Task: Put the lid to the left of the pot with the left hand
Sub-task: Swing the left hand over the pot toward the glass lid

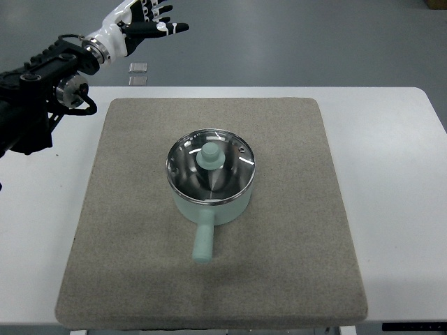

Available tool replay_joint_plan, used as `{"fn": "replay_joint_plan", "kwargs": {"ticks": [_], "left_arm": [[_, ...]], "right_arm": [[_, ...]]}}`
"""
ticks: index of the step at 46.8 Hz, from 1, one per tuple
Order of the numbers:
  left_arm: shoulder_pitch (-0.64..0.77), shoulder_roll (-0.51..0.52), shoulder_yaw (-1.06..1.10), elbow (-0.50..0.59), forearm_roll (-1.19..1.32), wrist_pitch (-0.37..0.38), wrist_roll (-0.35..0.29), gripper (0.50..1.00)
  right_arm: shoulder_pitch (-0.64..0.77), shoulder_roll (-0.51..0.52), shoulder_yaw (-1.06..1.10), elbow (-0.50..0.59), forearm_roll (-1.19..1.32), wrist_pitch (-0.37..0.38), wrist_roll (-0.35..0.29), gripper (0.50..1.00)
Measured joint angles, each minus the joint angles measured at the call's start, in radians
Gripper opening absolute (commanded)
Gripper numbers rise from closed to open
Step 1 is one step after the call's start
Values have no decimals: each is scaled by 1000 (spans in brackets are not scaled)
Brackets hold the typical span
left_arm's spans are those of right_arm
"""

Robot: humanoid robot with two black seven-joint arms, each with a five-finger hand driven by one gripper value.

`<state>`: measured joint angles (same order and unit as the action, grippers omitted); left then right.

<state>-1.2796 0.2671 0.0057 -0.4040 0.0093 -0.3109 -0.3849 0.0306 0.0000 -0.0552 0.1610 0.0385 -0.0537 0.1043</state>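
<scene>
Glass lid [210, 165] on pot [209, 202] | left robot hand [148, 19] far up-left, fingers spread, empty

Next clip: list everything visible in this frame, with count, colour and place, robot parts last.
pot: one, pale green, mat centre, handle pointing toward the near edge
lid: one, glass with metal rim and pale green knob, seated on the pot
mat: one, grey-brown, covering most of the table
table: one, white, under the mat
floor tiles: two, small and clear, on the grey floor beyond the table
left hand: one, white and black, fingers spread, empty, raised above the far left corner
</scene>
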Motion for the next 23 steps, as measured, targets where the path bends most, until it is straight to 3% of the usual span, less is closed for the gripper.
{"fn": "replay_joint_plan", "kwargs": {"ticks": [14, 23], "left_arm": [[-99, 134, 21, -263, 395, -1, 0, 999], [-145, 168, 28, -354, 609, -47, -4, 999]], "right_arm": [[0, 0, 0, 0, 0, 0, 0, 924], [0, 0, 0, 0, 0, 0, 0, 924]]}}
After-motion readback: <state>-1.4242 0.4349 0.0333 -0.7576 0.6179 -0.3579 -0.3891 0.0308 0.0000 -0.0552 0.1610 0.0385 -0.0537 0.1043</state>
